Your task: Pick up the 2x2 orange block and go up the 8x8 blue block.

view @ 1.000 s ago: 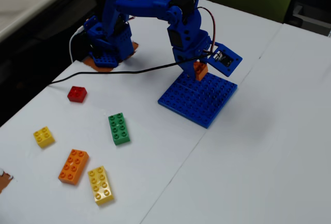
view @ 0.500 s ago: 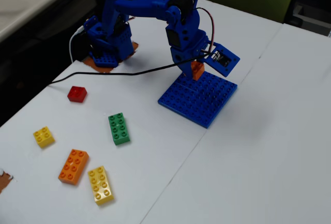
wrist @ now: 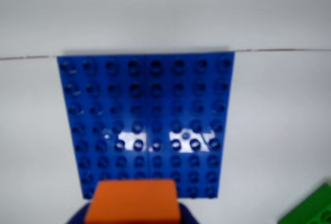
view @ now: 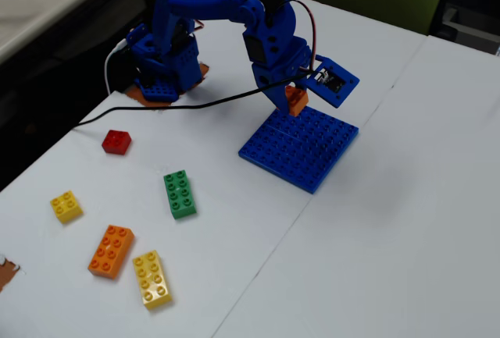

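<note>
A: Where is the orange block (view: 296,100) sitting?

B: The jaws (view: 294,101) are gripping it, clamped on its sides, just above the plate's (view: 301,147) far edge, centre of the fixed view. In the wrist view the block (wrist: 133,201) is filling the bottom centre, overlapping the plate's (wrist: 147,110) near edge. Whether it is touching the studs or hanging clear, I cannot tell.

A: So how should the placing go?

B: My judgement: the block is sitting over the very rim, so I would be carrying it further in toward the plate's middle before lowering. Its edges are looking roughly square with the stud rows in the wrist view, so little twisting should be needed. Then lowering straight down and pressing evenly, letting go only once it is seated.

A: Any risk?

B: Pressing on the rim could tip or slide the thin plate; it is only lying loose on the surface (view: 391,221).

A: And room to move?

B: Plenty. The plate's top is bare of bricks in both views. The surface to the right of the plate in the fixed view is open. The black cable (view: 180,108) is trailing left from the arm, near the plate's upper-left corner, so I would be watching that. The green brick (view: 180,193) and the other loose bricks are lying well apart at the lower left; green is just peeking in at the wrist view's bottom right (wrist: 310,208).
</note>
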Robot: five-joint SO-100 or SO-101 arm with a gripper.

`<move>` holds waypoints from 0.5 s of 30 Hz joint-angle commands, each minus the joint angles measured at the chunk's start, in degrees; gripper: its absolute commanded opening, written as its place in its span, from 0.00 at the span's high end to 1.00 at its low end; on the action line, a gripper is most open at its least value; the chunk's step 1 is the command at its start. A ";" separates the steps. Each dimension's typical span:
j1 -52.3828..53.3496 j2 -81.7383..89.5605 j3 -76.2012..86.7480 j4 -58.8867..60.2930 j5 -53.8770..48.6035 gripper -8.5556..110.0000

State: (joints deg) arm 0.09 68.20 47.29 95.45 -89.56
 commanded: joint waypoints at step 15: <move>0.26 5.54 -1.76 0.00 0.79 0.93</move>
State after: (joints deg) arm 0.09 70.22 47.29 95.45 -88.86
